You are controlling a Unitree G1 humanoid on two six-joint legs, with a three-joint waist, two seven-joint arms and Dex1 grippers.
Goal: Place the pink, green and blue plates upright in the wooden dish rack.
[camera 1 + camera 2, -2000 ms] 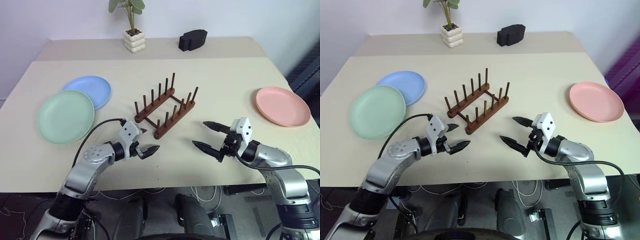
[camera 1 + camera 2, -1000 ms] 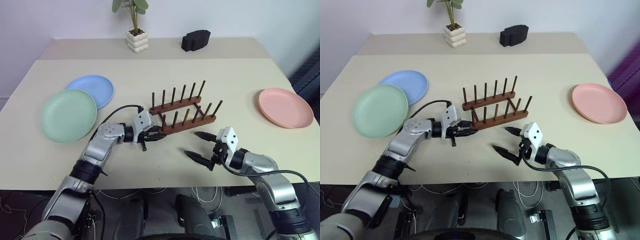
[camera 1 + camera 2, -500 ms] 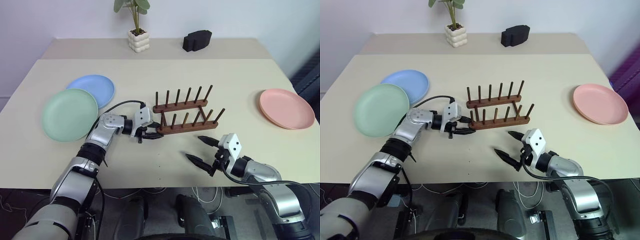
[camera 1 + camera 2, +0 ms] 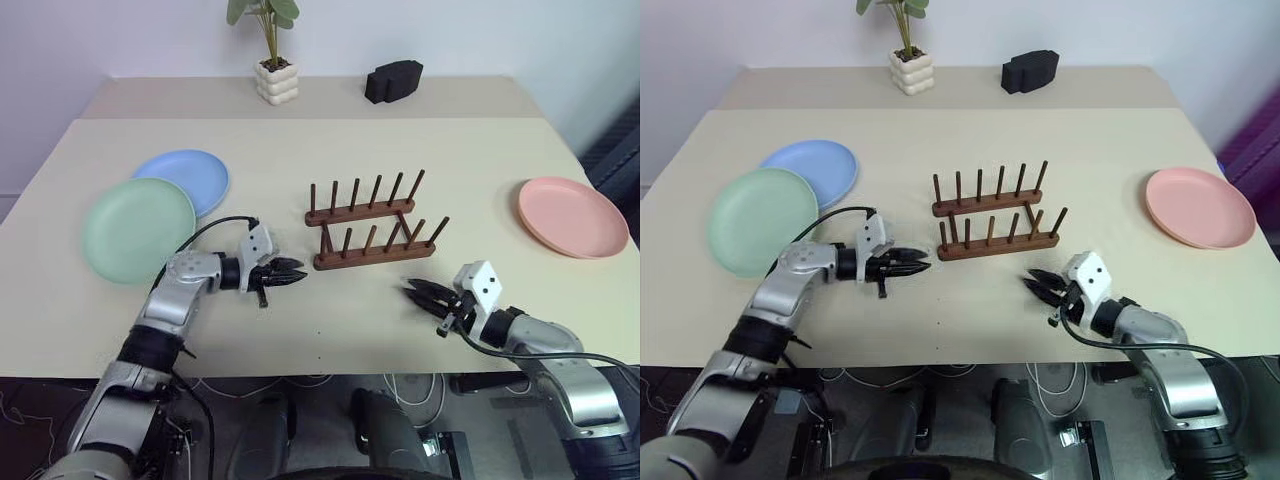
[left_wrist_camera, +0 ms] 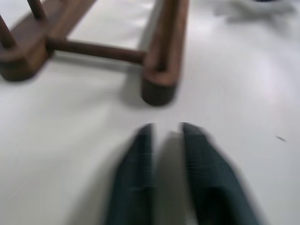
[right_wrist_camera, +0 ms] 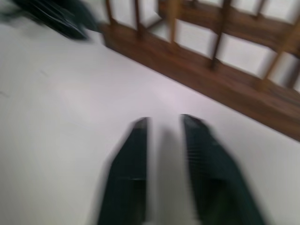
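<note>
The wooden dish rack (image 4: 372,232) stands mid-table with no plates in it, its two peg rows running left to right. The green plate (image 4: 138,228) lies flat at the left, and the blue plate (image 4: 185,180) is partly tucked under its far edge. At the right, the pink plate (image 4: 572,215) also lies flat. My left gripper (image 4: 290,272) is shut and holds nothing, a short way left of the rack's near rail end (image 5: 159,84). My right gripper (image 4: 415,291) is shut and holds nothing, on the table in front of the rack's right end (image 6: 211,70).
A potted plant in a white pot (image 4: 271,80) and a black block (image 4: 395,80) stand on the raised back ledge. The table's front edge (image 4: 330,372) runs under both arms.
My left gripper drew back to the left from the rack's left end and shut. The right gripper went from wide open to shut and moved lower. The rack turned a lot.
</note>
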